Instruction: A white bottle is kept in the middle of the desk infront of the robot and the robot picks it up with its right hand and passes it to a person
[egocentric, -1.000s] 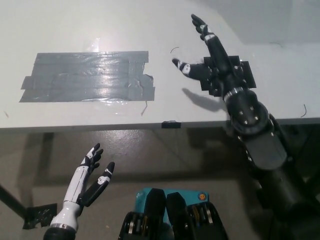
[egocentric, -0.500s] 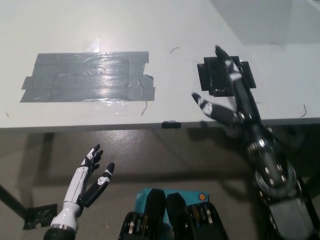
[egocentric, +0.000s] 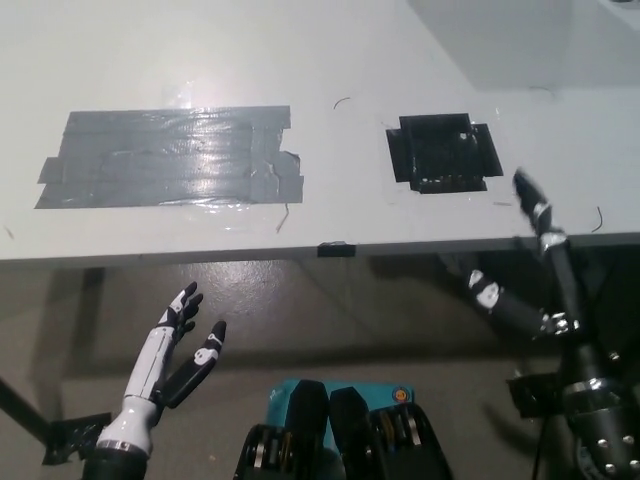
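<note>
The left hand (egocentric: 180, 350) rests low at the near left, below the bench edge, fingers apart and holding nothing. The right hand (egocentric: 535, 270) hangs at the near right, at the bench edge, fingers spread and empty. On the bench (egocentric: 340, 60) lie a grey tape patch (egocentric: 170, 160) and, further right, a black patch (egocentric: 442, 152). No bottle is in view (so neither its direction from the right hand nor its long axis can be judged). The right hand is nearer the black patch.

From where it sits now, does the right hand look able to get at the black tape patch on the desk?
Probably yes. The right hand is open at the desk's near edge, and nothing lies between it and the black tape patch. The left hand rests open below the desk.
</note>
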